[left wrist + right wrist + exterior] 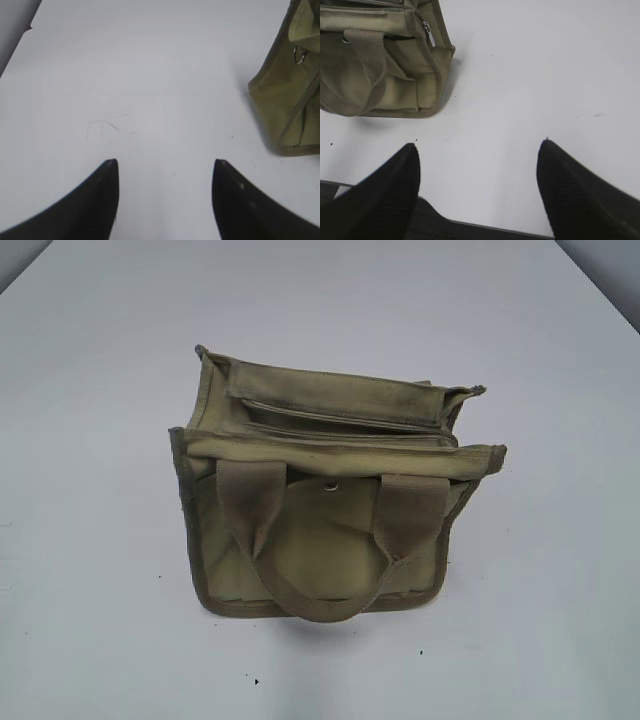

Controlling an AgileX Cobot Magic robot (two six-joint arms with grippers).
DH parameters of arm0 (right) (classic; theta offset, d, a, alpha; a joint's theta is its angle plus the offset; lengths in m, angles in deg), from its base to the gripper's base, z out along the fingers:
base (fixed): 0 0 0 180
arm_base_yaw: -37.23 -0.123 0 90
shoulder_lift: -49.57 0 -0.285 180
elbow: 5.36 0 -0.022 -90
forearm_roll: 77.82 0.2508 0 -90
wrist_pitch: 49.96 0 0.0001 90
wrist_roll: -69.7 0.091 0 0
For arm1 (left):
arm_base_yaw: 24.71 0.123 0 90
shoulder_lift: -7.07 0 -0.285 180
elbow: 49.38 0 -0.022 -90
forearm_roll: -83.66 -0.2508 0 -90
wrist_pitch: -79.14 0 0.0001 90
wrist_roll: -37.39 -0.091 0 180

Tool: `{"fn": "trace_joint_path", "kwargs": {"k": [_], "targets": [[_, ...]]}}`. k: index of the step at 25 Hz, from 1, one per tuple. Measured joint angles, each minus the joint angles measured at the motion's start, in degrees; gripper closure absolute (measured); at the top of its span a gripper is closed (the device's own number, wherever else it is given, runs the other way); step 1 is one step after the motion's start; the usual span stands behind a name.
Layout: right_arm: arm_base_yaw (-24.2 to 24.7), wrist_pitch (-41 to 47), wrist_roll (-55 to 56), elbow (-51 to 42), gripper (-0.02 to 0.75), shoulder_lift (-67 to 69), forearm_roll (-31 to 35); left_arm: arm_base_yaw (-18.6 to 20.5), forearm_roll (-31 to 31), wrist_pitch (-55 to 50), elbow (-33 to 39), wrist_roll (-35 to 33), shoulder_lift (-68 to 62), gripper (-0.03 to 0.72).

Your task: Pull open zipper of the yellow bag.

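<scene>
From outside we see the yellow bag [330, 510] alone mid-table [100, 540]. Our left gripper [165, 165] hangs spread and empty, bag at its right. Our right gripper [477, 147] gapes empty too; the zipper [428, 34] pull glints at the bag's end.

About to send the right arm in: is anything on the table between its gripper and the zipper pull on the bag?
Nothing visible. Only bare white table lies between the open right gripper and the yellow bag. The silver zipper pull hangs exposed at the bag's near top corner, uncovered by the handle.
</scene>
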Motion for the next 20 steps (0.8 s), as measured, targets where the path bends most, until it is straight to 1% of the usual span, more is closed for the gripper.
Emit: {"fn": "trace_joint_path", "kwargs": {"k": [7,20], "targets": [[0.0,-0.5,0.0,0.0,0.176,0.0,2.2,0.0,0.0,0.0,0.0,0.0,0.0,0.234],[0.0,-0.8,0.0,0.0,0.176,0.0,2.3,0.0,0.0,0.0,0.0,0.0,0.0,0.234]]}}
